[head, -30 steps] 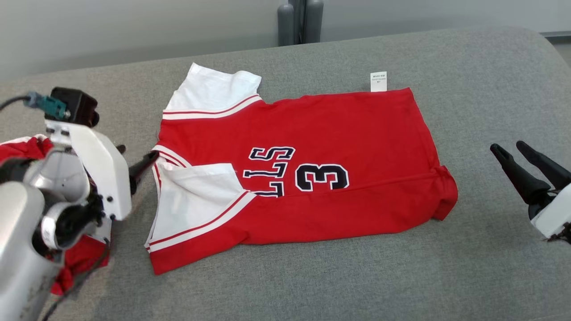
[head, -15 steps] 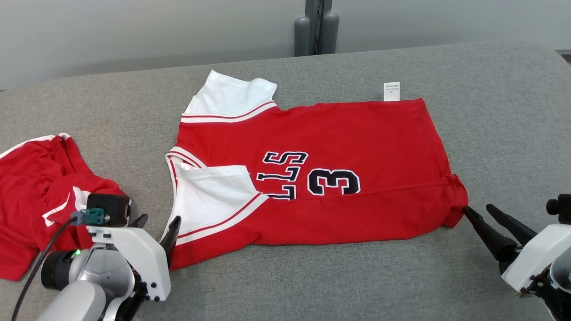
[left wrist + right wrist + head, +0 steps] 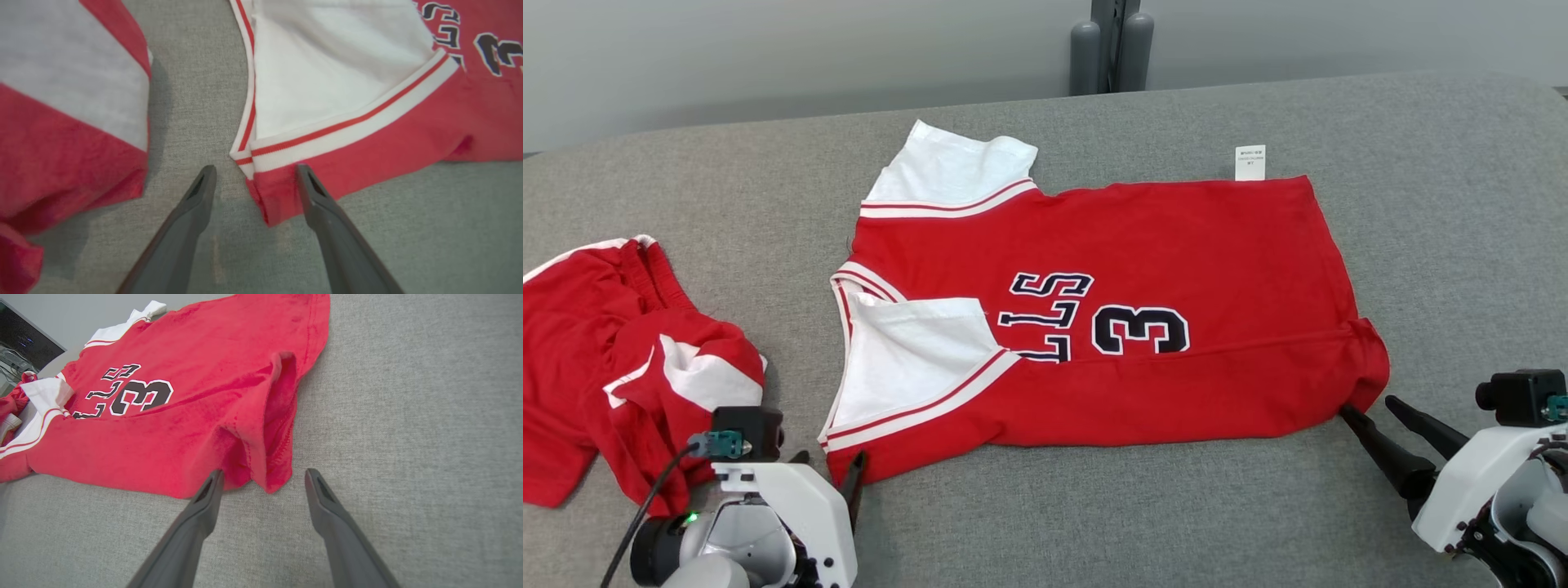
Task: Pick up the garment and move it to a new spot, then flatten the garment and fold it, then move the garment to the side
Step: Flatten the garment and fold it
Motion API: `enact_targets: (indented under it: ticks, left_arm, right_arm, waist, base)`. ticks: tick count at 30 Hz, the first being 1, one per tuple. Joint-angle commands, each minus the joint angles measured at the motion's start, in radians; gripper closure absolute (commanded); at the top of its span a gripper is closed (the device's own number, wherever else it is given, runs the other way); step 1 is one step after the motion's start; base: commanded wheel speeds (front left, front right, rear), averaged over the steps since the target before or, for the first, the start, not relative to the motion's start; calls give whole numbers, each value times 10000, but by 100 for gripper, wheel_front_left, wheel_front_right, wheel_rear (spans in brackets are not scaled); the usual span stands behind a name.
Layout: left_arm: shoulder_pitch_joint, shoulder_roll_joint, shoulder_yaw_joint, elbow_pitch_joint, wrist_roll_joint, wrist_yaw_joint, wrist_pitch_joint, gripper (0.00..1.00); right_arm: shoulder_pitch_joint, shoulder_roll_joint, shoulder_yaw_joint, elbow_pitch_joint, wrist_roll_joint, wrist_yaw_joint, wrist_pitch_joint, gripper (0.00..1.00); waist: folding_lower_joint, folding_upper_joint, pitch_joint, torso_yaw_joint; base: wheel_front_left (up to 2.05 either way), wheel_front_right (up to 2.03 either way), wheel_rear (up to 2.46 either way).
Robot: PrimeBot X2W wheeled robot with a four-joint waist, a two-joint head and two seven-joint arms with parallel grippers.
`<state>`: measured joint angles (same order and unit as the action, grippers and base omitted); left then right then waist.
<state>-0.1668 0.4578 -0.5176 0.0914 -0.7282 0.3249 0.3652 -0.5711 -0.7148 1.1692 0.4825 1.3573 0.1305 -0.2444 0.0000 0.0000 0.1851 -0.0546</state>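
A red jersey (image 3: 1143, 245) with white sleeves and a dark "3" lies spread on the grey padded surface (image 3: 1045, 506). My left gripper (image 3: 829, 472) is open at the jersey's near left corner. In the left wrist view the red corner (image 3: 273, 196) sits between the spread fingers of the left gripper (image 3: 256, 169). My right gripper (image 3: 1368, 406) is open at the near right hem corner. In the right wrist view the bunched hem (image 3: 261, 457) lies just ahead of the right gripper (image 3: 264, 473), between its fingertips. Neither gripper holds cloth.
A second red and white garment (image 3: 596, 351) lies crumpled at the left, close to my left arm, and shows as red and white cloth (image 3: 61, 122) in the left wrist view. A white label (image 3: 1250, 162) sticks out at the jersey's far edge. Two grey posts (image 3: 1111, 45) stand behind the surface.
The left gripper has come from the collar side down to the jersey's near left corner. The right gripper has closed in on the near right hem corner. The head camera has shifted.
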Motion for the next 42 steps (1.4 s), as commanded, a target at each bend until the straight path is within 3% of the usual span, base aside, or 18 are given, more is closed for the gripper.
enact_targets:
  ticks: [1, 9, 11, 12, 13, 14, 24, 42]
  left_arm:
    - [67, -75, -5, 83, -85, -71, 33, 0]
    - [35, -203, -103, 511, -393, -189, 282, 0]
    - [16, -198, -117, 563, -429, -175, 381, 0]
    - [-3, -206, -116, 576, -448, -180, 393, 5]
    - [-80, -216, -105, 653, -499, -248, 416, 57]
    - [-101, -207, -118, 698, -498, -286, 429, 100]
    - [61, 144, -66, 183, -665, -475, 643, 100]
    - [1652, 1495, -51, -2222, -1186, 55, 1998, 100]
  right_arm:
    - [-128, 2, 21, 55, -90, 6, -46, 0]
    - [-410, 189, 298, 322, -139, 6, 53, 2]
    - [-487, 245, 368, 362, -121, 6, 112, 28]
    - [-531, 262, 395, 368, -109, 6, 123, 45]
    - [-609, 294, 449, 365, -93, 6, 133, 82]
    - [-633, 295, 493, 354, -124, 6, 141, 100]
    - [-578, -159, 724, -144, 147, 6, 253, 100]
    - [392, -1908, 1021, -1826, 472, 4, 1192, 100]
  waist:
    - [0, 0, 12, -16]
    - [0, 0, 150, -136]
    - [0, 0, 174, -152]
    - [0, 0, 180, -155]
    - [0, 0, 193, -161]
    - [0, 0, 196, -164]
    - [0, 0, -99, -81]
    - [0, 0, -613, 52]
  base:
    - [0, 0, 0]
    - [0, 0, 0]
    - [0, 0, 0]
    - [0, 0, 0]
    - [0, 0, 0]
    - [0, 0, 0]
    - [0, 0, 0]
    - [0, 0, 0]
